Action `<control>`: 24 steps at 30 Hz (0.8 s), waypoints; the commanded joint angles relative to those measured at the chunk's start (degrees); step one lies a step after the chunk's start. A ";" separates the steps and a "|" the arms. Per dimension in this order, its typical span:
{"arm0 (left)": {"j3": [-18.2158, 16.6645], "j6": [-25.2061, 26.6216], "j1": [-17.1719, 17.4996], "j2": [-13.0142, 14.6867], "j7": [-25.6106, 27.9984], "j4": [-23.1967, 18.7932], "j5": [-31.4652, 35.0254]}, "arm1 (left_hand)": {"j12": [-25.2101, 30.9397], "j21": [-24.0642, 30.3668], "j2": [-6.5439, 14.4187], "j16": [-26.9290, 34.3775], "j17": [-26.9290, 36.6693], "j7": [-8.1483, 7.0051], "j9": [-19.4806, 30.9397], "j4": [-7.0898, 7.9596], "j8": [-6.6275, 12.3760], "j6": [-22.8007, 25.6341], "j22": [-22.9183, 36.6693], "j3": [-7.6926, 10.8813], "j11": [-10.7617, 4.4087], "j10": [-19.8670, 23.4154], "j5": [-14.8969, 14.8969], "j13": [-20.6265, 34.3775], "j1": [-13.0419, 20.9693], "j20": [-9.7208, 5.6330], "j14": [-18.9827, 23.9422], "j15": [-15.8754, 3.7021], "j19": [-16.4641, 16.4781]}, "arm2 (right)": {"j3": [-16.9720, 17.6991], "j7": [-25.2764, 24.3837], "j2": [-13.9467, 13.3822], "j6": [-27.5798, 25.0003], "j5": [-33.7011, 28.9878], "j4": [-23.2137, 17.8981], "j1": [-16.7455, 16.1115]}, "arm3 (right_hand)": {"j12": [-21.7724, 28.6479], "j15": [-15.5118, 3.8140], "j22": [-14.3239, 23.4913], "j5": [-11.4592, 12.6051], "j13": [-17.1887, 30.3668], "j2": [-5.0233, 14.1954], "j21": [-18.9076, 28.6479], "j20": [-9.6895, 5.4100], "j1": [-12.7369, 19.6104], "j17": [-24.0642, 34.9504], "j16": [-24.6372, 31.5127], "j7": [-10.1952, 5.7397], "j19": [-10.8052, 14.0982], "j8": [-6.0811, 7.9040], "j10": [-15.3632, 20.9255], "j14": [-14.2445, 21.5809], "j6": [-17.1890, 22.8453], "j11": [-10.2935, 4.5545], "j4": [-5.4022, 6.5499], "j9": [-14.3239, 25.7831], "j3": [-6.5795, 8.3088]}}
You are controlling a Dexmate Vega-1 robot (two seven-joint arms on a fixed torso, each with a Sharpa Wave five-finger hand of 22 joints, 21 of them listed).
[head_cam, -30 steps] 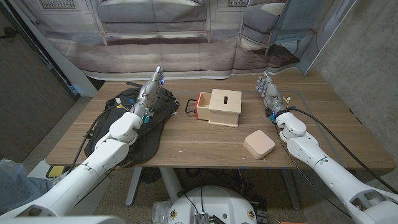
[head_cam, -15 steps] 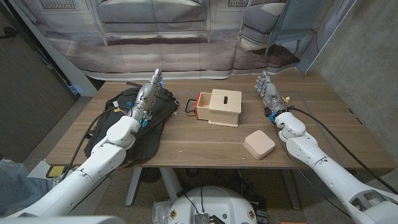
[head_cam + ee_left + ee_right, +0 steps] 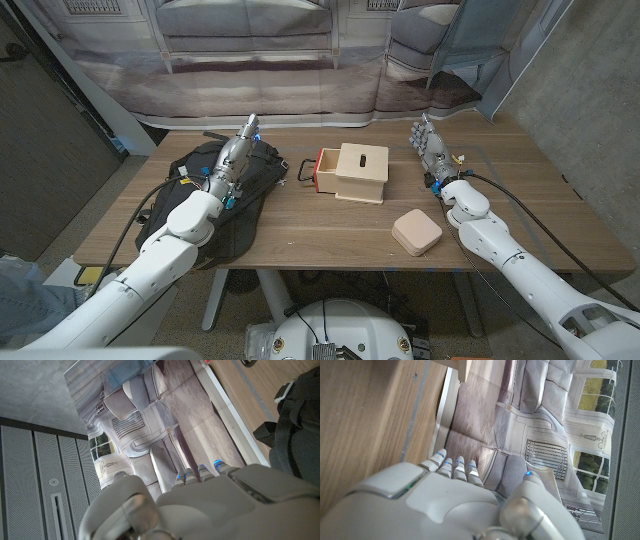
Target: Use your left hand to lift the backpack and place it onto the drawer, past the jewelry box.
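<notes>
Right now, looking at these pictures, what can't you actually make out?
- Whether the left hand touches the backpack: in the head view hand and arm overlap it.
- The backpack's near side: head view, hidden under the left arm.
- What is in the back of the drawer: head view, the box's top covers it.
- The jewelry box: closed, contents hidden.

A wooden table (image 3: 330, 225) carries everything; a printed sofa backdrop (image 3: 270, 50) hangs beyond both hands' fingertips.

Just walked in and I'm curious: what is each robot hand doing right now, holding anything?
Left robot hand: open, fingers stretched out over the black backpack, holding nothing.
Right robot hand: open, fingers apart, holding nothing.
</notes>
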 commanded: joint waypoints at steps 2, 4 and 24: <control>-1.62 -0.36 3.30 1.22 1.78 -2.86 1.85 | 0.28 0.38 0.02 0.20 0.14 0.01 0.20 -0.46 0.48 -0.89 0.13 -0.18 -0.04 -0.75 0.58 0.11 0.72 -0.22 -3.91 -0.31 -8.75 | -0.37 0.16 0.56 0.96 -0.82 0.72 1.04 | -0.06 -0.25 0.19 -0.21 0.17 0.21 0.08 -0.52 0.63 0.07 0.19 0.49 0.59 0.38 0.19 0.69 0.42 -0.32 -0.17 0.14 -0.01; -2.07 -0.71 4.06 1.37 1.93 -3.24 1.90 | 0.27 0.39 0.04 0.19 0.14 0.01 0.20 -0.47 0.47 -0.87 0.13 -0.19 0.01 -0.76 0.58 0.11 0.75 -0.25 -3.89 -0.33 -8.72 | -0.38 0.26 0.54 1.28 -0.93 0.57 0.94 | -0.09 -0.36 0.19 -0.22 0.16 0.22 0.08 -0.56 0.65 0.06 0.17 0.44 0.64 0.26 0.18 0.70 0.18 -0.37 -0.20 0.13 -0.02; -4.31 -3.10 8.15 1.90 4.99 -6.16 8.05 | 0.19 0.35 0.20 0.11 0.15 0.01 0.21 -0.61 0.45 -0.52 0.13 -0.35 -0.16 -0.56 0.58 0.11 1.10 -0.23 -3.67 -0.30 -8.70 | 0.14 -1.94 -0.73 -0.34 -1.12 -2.33 -1.27 | -0.10 -0.61 0.24 -0.28 0.12 0.33 0.43 -0.97 0.63 0.11 0.43 0.20 2.12 0.05 0.62 2.12 0.00 -0.23 -0.27 0.09 -0.22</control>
